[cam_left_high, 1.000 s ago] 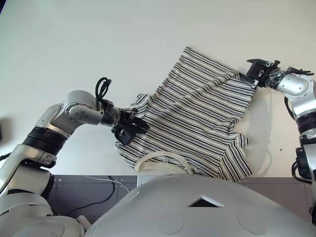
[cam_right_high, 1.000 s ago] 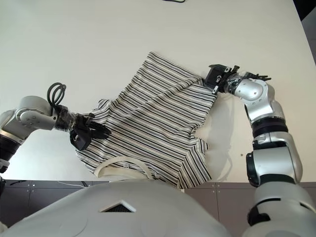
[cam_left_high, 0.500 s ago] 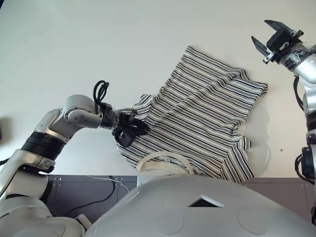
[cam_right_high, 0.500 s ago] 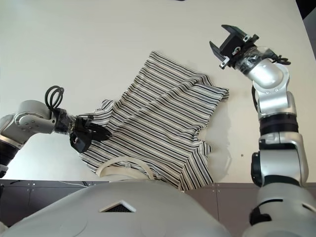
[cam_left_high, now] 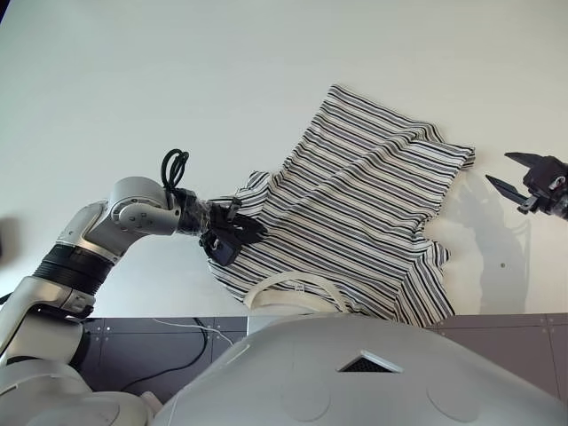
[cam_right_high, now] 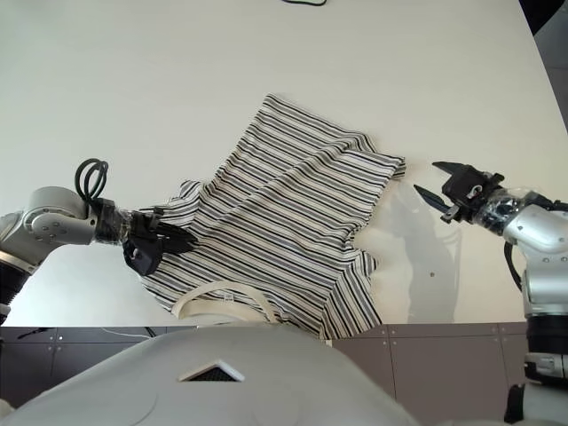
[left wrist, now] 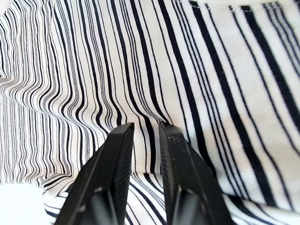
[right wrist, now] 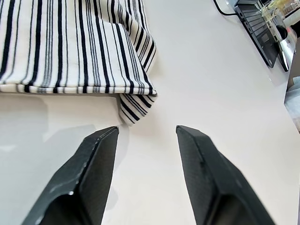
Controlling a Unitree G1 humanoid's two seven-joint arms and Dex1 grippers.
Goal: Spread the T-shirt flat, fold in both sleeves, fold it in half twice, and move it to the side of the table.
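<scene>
The striped T-shirt lies rumpled on the white surface, its long axis slanting from the left pincer, clamped on its near edge, toward the right pincer, spread apart just off the opposite corner.

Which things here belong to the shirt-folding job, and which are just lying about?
Job: T-shirt, striped, rumpled on the table; left end effector, shut on its cloth; right end effector, open, beside the shirt's corner.
Lying about: black cable at the table's far edge; dark flat device.
</scene>
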